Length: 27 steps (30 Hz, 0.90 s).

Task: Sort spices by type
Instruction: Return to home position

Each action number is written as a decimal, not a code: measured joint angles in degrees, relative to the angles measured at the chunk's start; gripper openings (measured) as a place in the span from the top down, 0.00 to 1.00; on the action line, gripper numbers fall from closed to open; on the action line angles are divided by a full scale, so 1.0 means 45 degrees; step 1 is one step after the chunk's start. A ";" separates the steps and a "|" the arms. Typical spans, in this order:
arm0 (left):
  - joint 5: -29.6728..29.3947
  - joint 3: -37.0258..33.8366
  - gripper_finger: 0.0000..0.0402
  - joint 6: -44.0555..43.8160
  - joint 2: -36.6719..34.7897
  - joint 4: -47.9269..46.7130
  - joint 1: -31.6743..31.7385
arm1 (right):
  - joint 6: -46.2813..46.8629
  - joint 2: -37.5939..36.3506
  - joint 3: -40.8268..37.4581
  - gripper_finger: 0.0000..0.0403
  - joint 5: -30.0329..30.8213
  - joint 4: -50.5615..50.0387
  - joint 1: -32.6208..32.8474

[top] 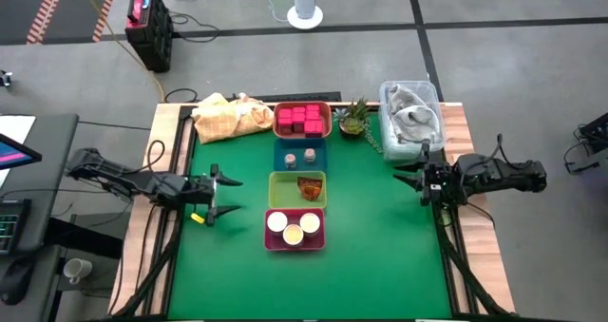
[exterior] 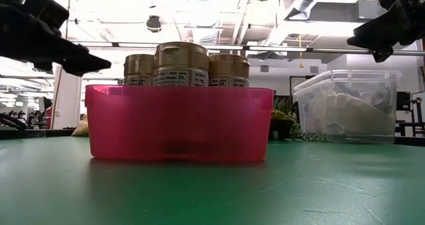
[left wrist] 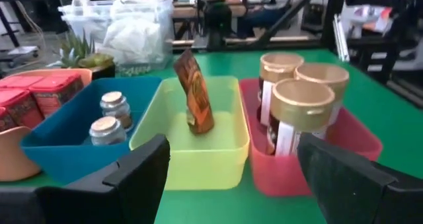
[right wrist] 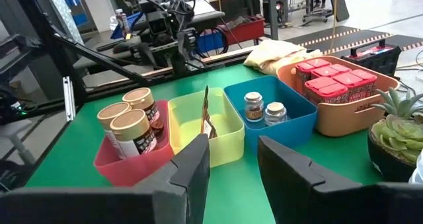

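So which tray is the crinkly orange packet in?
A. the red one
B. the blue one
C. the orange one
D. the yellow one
D: the packet stands leaning inside the yellow tray, which sits between the blue tray and the red tray.

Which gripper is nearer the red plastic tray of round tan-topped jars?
Left. The left gripper hangs just left of the red tray; the right gripper sits farther off, rightward.
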 joint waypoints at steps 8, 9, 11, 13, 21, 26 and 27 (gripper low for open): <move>-0.0001 -0.0025 0.22 -0.0257 -0.0242 -0.0046 0.0002 | -0.0001 0.0000 -0.0001 0.61 0.0000 0.0000 0.0000; 0.0002 -0.0025 0.22 -0.0394 -0.0232 -0.0061 0.0002 | -0.0001 0.0000 -0.0001 0.61 0.0000 -0.0002 0.0000; 0.0002 -0.0035 0.22 -0.0992 -0.0241 -0.0071 0.0000 | 0.0000 0.0000 0.0000 0.61 0.0000 -0.0005 0.0000; -0.0003 -0.0035 0.22 -0.1618 -0.0236 -0.0081 0.0000 | 0.0000 0.0000 0.0000 0.61 0.0000 -0.0005 0.0000; -0.0005 -0.0050 0.22 -0.1297 -0.0236 -0.0105 0.0000 | -0.0001 0.0000 0.0000 0.61 0.0000 -0.0005 0.0000; -0.0008 -0.0059 0.22 -0.0971 -0.0236 -0.0118 0.0000 | -0.0002 0.0000 0.0000 0.61 0.0000 -0.0005 0.0000; -0.0011 -0.0059 0.22 -0.0969 -0.0236 -0.0120 0.0000 | -0.0001 0.0000 0.0000 0.61 0.0000 -0.0005 0.0000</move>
